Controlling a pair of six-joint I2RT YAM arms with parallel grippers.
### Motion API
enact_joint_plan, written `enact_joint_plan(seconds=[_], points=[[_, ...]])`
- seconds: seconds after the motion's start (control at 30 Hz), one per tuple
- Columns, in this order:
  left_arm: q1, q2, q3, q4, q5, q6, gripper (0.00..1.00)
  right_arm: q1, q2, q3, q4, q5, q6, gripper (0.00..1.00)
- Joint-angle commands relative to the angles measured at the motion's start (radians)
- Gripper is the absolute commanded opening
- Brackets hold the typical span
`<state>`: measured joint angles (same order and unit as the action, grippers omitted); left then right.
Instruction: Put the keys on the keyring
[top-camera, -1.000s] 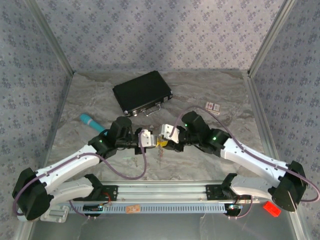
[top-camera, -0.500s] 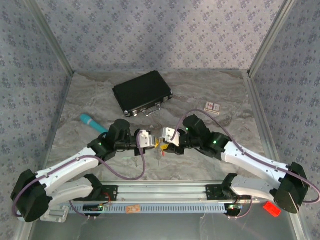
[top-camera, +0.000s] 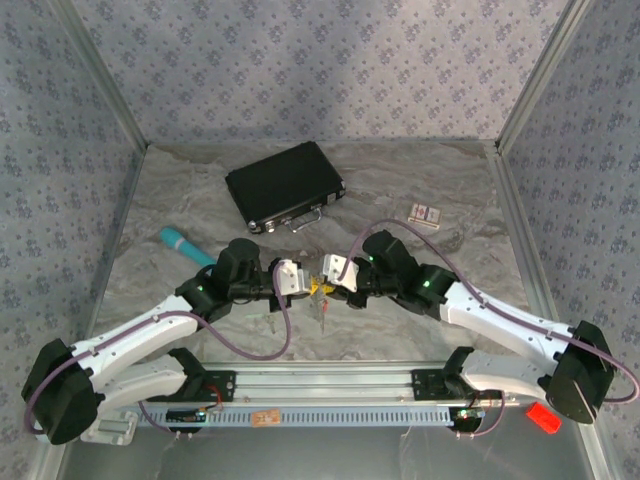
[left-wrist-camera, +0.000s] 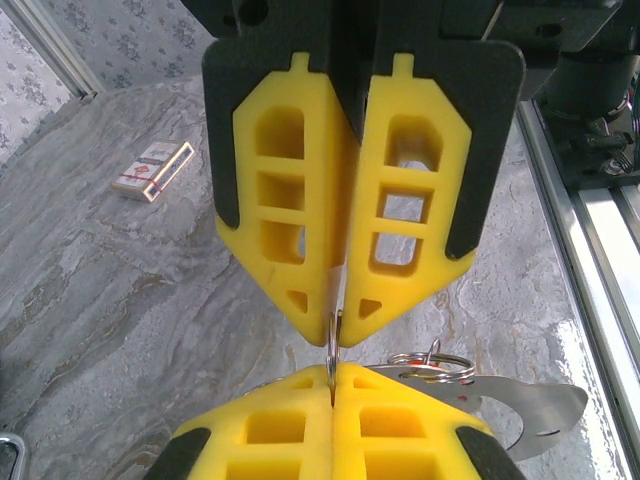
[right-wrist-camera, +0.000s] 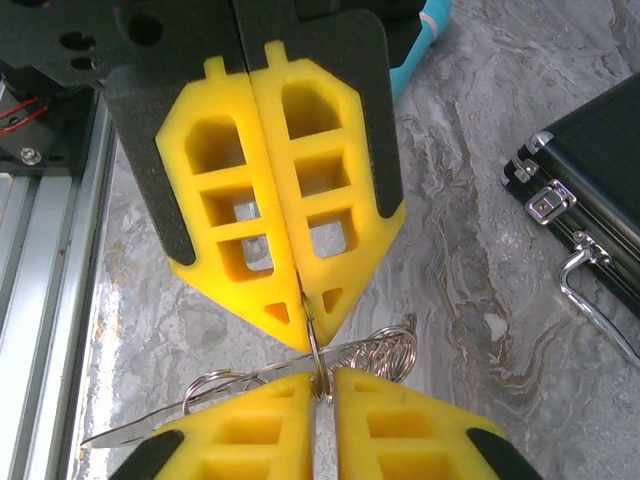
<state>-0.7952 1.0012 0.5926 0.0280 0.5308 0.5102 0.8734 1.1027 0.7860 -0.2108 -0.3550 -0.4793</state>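
Observation:
My two grippers meet tip to tip over the middle of the table. The left gripper is shut on the edge of a thin metal hoop, the keyring, seen edge-on. The right gripper is closing around the same keyring from the opposite side, its pads almost touching. A plain silvery key on small split rings hangs beside the left fingers. The keys dangle just below the two grippers. Coiled small rings hang next to the right fingers.
A black flat case lies at the back left, with its latch and handle close to the right arm. A teal stick lies left of the left arm. A small red-and-white box sits at the back right. Metal rails run along the near edge.
The right gripper's jaws have closed from partly open to almost shut around the keyring. The right gripper has moved down slightly, and the left one has stayed shut.

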Motion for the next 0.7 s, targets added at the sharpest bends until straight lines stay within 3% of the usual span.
enact_joint_plan(seconds=[0.0, 0.23, 0.67], points=[[-0.009, -0.028, 0.008, 0.044, 0.04, -0.013, 0.0, 0.01, 0.01, 0.018, 0.008, 0.011, 0.002, 0.16], [-0.008, -0.032, 0.01, 0.038, 0.043, -0.015, 0.0, 0.012, 0.016, 0.02, 0.027, 0.003, 0.003, 0.0], [-0.008, -0.019, 0.004, 0.053, 0.042, -0.029, 0.08, 0.015, 0.006, -0.008, 0.123, -0.063, 0.059, 0.0]])
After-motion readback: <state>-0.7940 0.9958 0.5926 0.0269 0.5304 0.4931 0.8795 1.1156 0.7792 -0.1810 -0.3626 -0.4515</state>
